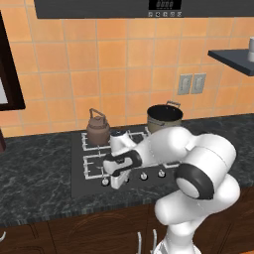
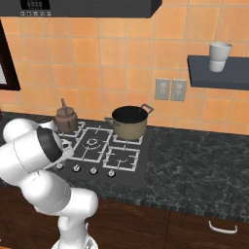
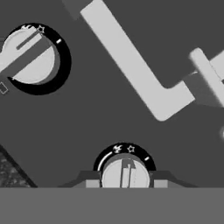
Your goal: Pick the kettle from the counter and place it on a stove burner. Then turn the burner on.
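Dark counter (image 1: 34, 173), cooktop (image 1: 79, 181) (black), kettle (image 1: 98, 130), stockpot (image 1: 164, 118)

The left base view looks forward and down from behind the arm's left side, facing the tiled wall across the tabletop (image 1: 34, 168) and the cooktop (image 1: 79, 184). The right base view looks from behind the arm's right side, a little farther back, taking in more tabletop and a wall shelf (image 2: 219, 78) to the right. Both share the cooktop, the kettle (image 1: 97, 130) at its far left and the pot (image 2: 129, 121). The hand view looks straight down, very near a knob (image 3: 125, 173).
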Available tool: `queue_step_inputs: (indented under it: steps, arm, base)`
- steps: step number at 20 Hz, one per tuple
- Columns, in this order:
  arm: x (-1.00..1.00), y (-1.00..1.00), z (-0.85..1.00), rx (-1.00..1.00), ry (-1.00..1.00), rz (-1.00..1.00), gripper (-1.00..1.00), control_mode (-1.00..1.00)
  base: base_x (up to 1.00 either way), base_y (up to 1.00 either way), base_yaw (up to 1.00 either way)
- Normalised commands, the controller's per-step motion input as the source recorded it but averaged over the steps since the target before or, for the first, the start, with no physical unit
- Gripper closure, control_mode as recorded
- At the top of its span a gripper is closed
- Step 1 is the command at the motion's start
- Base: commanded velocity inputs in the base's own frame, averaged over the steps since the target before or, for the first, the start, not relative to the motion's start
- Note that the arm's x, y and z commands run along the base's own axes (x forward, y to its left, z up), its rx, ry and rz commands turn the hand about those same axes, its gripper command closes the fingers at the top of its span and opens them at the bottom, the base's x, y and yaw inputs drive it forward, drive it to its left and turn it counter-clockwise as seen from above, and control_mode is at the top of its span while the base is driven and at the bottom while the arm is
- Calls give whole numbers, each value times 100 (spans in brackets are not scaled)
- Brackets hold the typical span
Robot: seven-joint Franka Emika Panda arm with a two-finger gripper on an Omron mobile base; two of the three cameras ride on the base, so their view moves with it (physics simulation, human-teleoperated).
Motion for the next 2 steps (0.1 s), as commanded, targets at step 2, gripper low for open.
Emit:
queue_step_inputs:
  steps: [2]
  arm:
    - [-4, 0, 0, 0, -1, 36, 100, -100]
  base:
    - [0, 0, 0]
